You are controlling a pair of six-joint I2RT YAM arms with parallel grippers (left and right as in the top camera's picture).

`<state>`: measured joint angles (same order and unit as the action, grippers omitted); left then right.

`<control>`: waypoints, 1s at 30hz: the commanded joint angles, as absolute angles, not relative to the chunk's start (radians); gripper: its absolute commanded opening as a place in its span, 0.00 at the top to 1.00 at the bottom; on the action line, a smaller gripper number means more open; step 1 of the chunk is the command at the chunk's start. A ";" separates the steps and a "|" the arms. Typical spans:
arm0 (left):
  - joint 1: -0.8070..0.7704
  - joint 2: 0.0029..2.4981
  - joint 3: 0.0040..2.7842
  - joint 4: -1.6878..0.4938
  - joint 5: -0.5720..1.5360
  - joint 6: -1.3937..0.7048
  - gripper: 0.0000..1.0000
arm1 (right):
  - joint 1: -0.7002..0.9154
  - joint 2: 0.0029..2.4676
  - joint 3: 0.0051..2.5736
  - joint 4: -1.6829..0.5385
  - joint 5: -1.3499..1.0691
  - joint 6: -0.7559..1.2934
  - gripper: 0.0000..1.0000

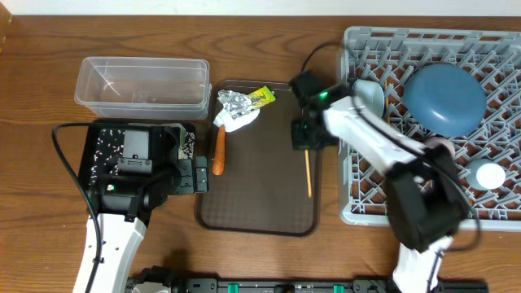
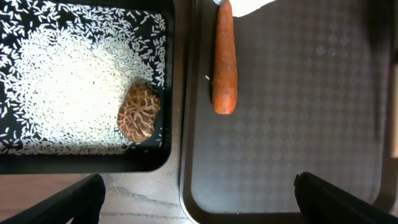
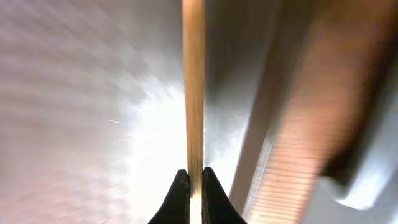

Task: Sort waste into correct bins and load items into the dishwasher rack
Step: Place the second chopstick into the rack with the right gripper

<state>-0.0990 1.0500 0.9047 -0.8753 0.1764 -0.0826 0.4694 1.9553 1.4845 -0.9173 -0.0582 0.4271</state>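
My right gripper [image 1: 307, 137] [image 3: 194, 186] is shut on a wooden chopstick [image 1: 308, 172] [image 3: 193, 81] at the right edge of the brown serving tray [image 1: 260, 195]. My left gripper [image 1: 198, 174] [image 2: 196, 196] is open and empty between the black tray [image 1: 104, 134] and the serving tray. The black tray holds rice grains [image 2: 62, 81] and a brown food lump [image 2: 138, 112]. The carrot stick [image 1: 218, 152] [image 2: 224, 62], foil [image 1: 236, 102], yellow-green sachet [image 1: 262, 97] and white paper [image 1: 238, 122] lie on the serving tray. The grey rack [image 1: 488, 216] holds the dark-blue plate [image 1: 444, 98], a light-blue cup [image 1: 368, 96], a pink cup [image 1: 442, 146] and a white bowl [image 1: 487, 176].
The clear tub [image 1: 142, 84] stands behind the black tray. Black cables run by both arms. The serving tray's rim [image 2: 185, 155] lies between my left fingers.
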 commanded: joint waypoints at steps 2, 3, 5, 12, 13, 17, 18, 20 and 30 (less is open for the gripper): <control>-0.093 1.044 0.924 -0.878 0.171 -0.088 0.02 | 0.376 1.744 1.556 -0.912 -0.080 0.301 0.99; -0.093 1.044 0.924 -0.878 0.171 -0.088 0.02 | 0.356 1.709 1.557 -0.911 -0.080 0.279 0.99; -0.093 1.044 0.924 -0.878 0.171 -0.088 0.02 | 0.310 1.652 1.557 -0.913 -0.079 0.233 0.99; -0.093 1.044 0.924 -0.878 0.171 -0.088 0.02 | 0.143 1.567 1.557 -0.917 -0.076 0.111 0.99; -0.093 1.044 0.924 -0.878 0.171 -0.088 0.02 | 0.115 1.565 1.557 -0.917 -0.075 0.093 0.99; -0.093 1.044 0.924 -0.878 0.171 -0.088 0.02 | 0.016 1.568 1.556 -0.916 -0.075 0.030 0.99; -0.093 1.044 0.924 -0.878 0.171 -0.088 0.02 | -0.004 1.568 1.556 -0.916 -0.075 0.014 0.99; -0.093 1.044 0.924 -0.878 0.171 -0.088 0.02 | -0.044 1.570 1.556 -0.912 -0.072 -0.038 0.99; -0.093 1.044 0.924 -0.878 0.171 -0.088 0.02 | -0.084 1.629 1.556 -0.912 0.030 -0.070 0.99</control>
